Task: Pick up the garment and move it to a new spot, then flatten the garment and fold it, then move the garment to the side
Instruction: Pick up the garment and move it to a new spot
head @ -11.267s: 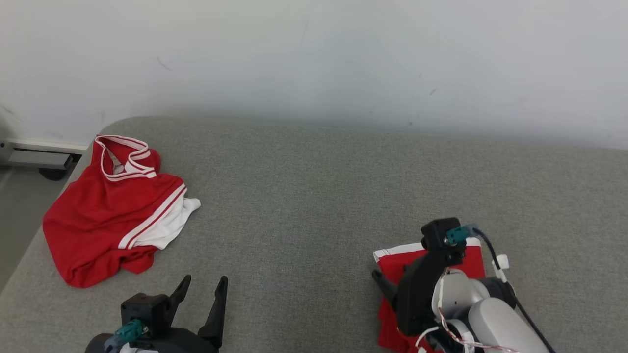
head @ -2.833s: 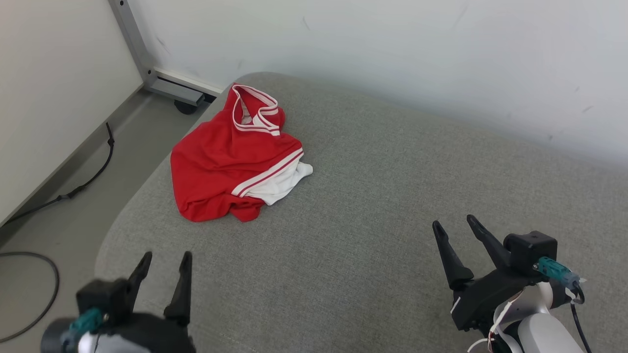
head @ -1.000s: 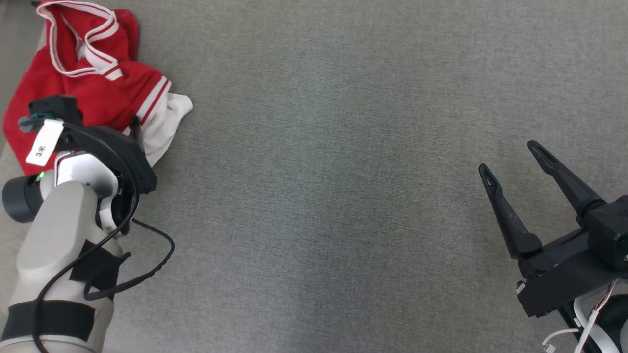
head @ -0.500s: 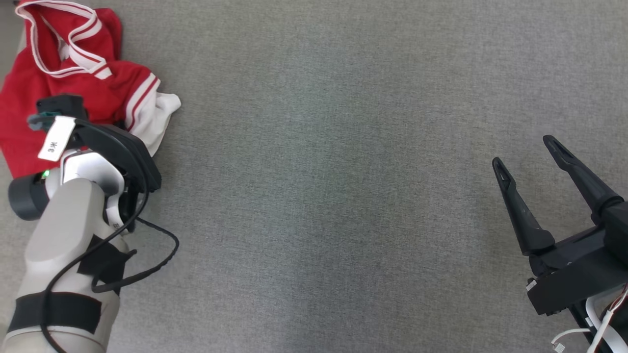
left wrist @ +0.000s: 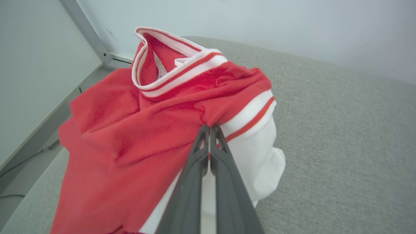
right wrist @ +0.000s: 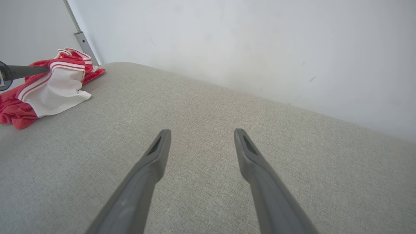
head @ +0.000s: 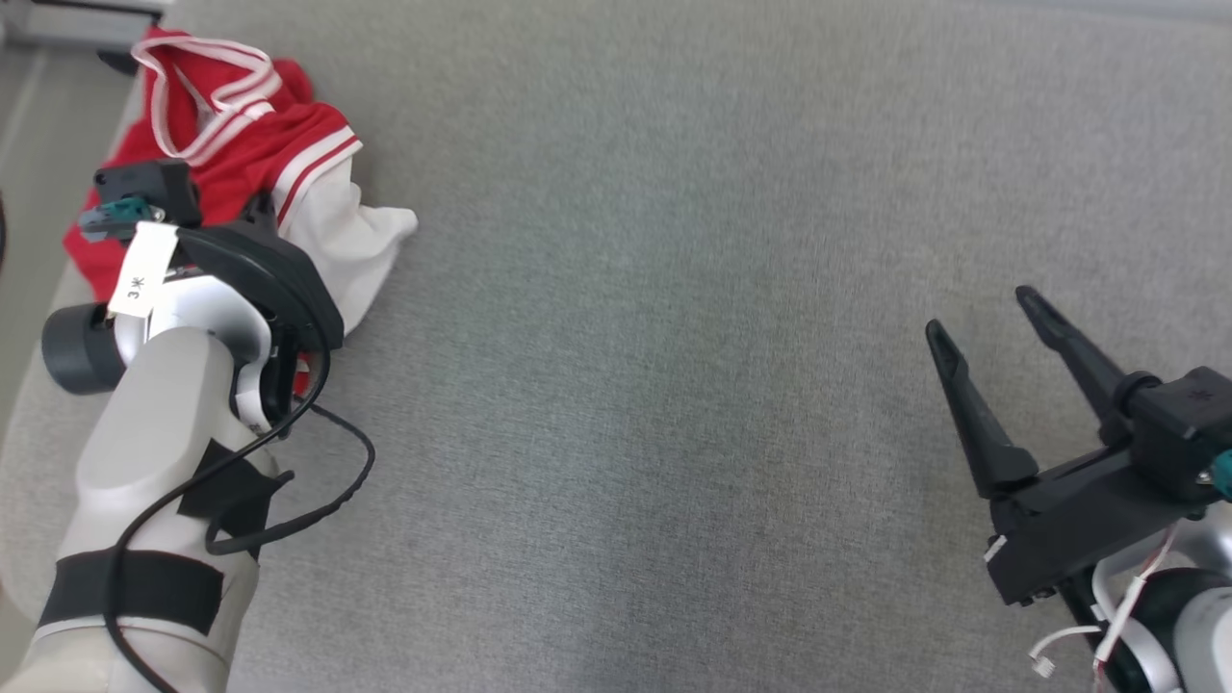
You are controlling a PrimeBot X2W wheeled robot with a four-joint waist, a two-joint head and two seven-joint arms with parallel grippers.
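Two tools: one works at the far-left corner of the grey upholstered surface [head: 674, 385], the other waits over its right side.
Left tool [left wrist: 209, 130]: fingers pressed together, pinching a fold of the garment just where the red cloth meets the white-striped band.
Garment [head: 241, 154]: a red top with white trim and a white panel, crumpled at the far-left corner, close to the left edge. The pinched fold rises in a peak to the fingertips and the white panel drapes down from it. The rest lies bunched on the surface.
Middle of the surface: bare grey cloth, wide and flat, between the garment and the right side.
Right tool [head: 979, 310]: fingers spread wide, holding nothing, poised above the right side and well apart from the garment.
Step in hand: the first one, picking the garment up. The grip looks made, but most of the cloth is not yet off the surface.
Next move calls for: a lift high enough to clear the bunched cloth, then a carry rightward to the bare middle. The pinch takes only a small fold, so a slow, steady lift seems wise lest it slip. The right tool is free to take a second edge for spreading.
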